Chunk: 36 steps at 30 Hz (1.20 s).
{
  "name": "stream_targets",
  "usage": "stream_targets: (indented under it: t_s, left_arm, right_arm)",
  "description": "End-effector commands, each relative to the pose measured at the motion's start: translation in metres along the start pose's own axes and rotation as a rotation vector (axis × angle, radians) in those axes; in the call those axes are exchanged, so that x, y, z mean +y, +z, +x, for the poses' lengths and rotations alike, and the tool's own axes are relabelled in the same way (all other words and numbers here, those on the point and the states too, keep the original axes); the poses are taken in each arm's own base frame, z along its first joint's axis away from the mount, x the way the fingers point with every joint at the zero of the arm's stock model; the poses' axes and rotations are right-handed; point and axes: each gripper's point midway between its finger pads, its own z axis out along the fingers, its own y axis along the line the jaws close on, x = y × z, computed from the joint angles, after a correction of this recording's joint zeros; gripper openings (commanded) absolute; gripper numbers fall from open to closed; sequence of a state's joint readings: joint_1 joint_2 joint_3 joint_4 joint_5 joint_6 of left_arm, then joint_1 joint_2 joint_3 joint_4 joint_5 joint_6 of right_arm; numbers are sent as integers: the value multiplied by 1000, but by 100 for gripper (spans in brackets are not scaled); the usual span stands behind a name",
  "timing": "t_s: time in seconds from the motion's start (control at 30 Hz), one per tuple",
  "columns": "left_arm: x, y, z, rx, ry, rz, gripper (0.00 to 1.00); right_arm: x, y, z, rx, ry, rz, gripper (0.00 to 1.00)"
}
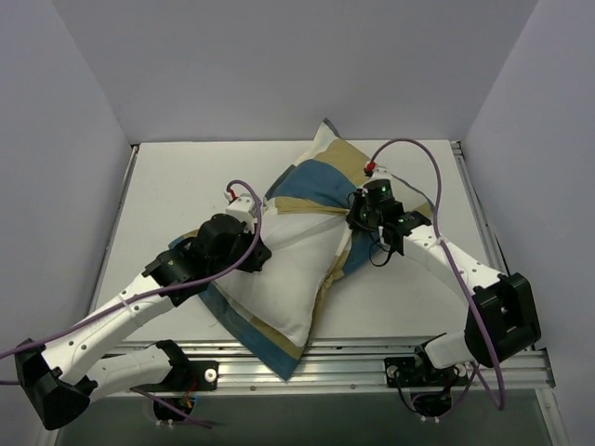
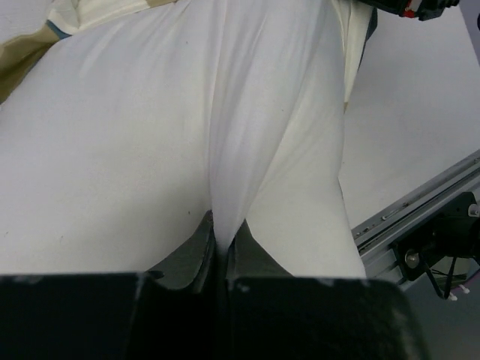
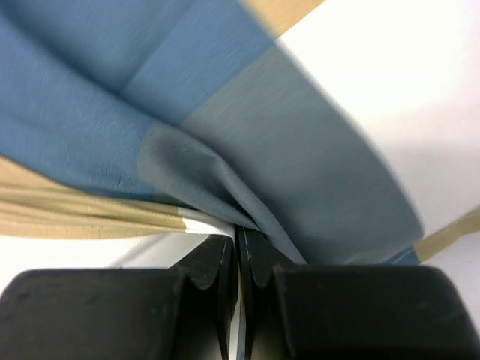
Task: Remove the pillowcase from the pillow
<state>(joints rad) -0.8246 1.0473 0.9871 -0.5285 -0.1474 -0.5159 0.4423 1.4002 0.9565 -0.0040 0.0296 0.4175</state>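
Two pinches: left tool (image 2: 220, 251) clamped on smooth white pillow (image 2: 112, 150); right tool (image 3: 238, 244) clamped on creased blue pillowcase (image 3: 112, 135) fold.

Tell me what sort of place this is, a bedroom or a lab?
Most likely a robotics lab test cell, not a bedroom: a white tabletop boxed in by plain grey wall panels, an aluminium rail along its near edge, and two white-and-black robot arms bolted there.

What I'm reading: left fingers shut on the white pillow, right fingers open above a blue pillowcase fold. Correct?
Not quite. The right fingers are not open above the fold. The right wrist view shows them shut on a blue fold of the pillowcase. The rest holds: the left fingers are shut on the white pillow.
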Motion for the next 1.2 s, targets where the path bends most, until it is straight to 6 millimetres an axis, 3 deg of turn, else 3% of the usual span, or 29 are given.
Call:
stream_targets:
  t_s: [0.0, 0.1, 0.17, 0.27, 0.3, 0.33, 0.37, 0.4, 0.43, 0.47, 0.5, 0.53, 0.6, 0.63, 0.73, 0.8, 0.83, 0.9, 0.93, 1.07, 1.17]
  left_arm:
    - [26, -58, 0, 33, -2, -58, 2]
    - [37, -79, -4, 15, -28, -86, 2]
    - [42, -86, -7, 2, -37, -105, 2]
    - [31, -77, -9, 0, -44, -50, 2]
    - [23, -69, -6, 25, -51, -15, 2]
    - [16, -63, -7, 29, -66, 12, 2]
    - [8, -54, -14, 7, -74, 47, 2]
    - [2, -43, -14, 23, -92, 64, 2]
    - [-6, -38, -16, 25, -101, 94, 2]
    - [-16, -34, -31, -14, -110, 127, 2]
    - [-20, -24, -33, 1, -116, 129, 2]
    - [-24, -20, -40, -11, -129, 134, 2]
    - [-35, -11, -65, -50, -137, 139, 2]
    - [-36, -9, -74, -69, -140, 131, 2]
    - [-50, -2, -109, -124, -154, 134, 2]
    - [-53, 9, -123, -143, -167, 124, 2]
    - [-61, 3, -143, -185, -176, 139, 2]
    - [-60, 15, -155, -200, -185, 114, 2]
    - [-67, 9, -172, -232, -187, 131, 2]
    - [-75, 21, -187, -231, -180, 127, 2]
    - [-79, 29, -186, -218, -195, 140, 2]
  right_arm:
    - [-124, 1, -32, -95, 145, 444, 0]
    - [-158, 0, -43, -126, 238, 522, 0]
    - [-163, 1, -51, -139, 262, 520, 0]
    - [-129, 6, -61, -140, 219, 359, 0]
    - [-112, 9, -68, -158, 198, 285, 0]
    - [-80, 8, -65, -134, 151, 170, 1]
    - [-66, 8, -59, -115, 129, 122, 4]
    - [-56, 5, -55, -107, 113, 92, 14]
    - [-29, -5, -51, -96, 91, -3, 22]
    - [-20, -11, -46, -90, 85, -40, 29]
    - [-17, -15, -33, -66, 85, -62, 36]
    - [-7, -31, -34, -80, 87, -119, 45]
    - [-6, -44, -15, -50, 81, -145, 55]
    - [-4, -61, -16, -69, 75, -164, 57]
    - [0, -84, 8, -38, 69, -219, 62]
    - [10, -93, 23, -15, 87, -283, 64]
    - [9, -96, 38, 2, 95, -301, 64]
    - [19, -102, 51, 24, 104, -372, 64]
    - [24, -110, 54, 15, 98, -417, 65]
    - [36, -120, 79, 59, 82, -527, 68]
    - [41, -124, 91, 77, 57, -565, 70]
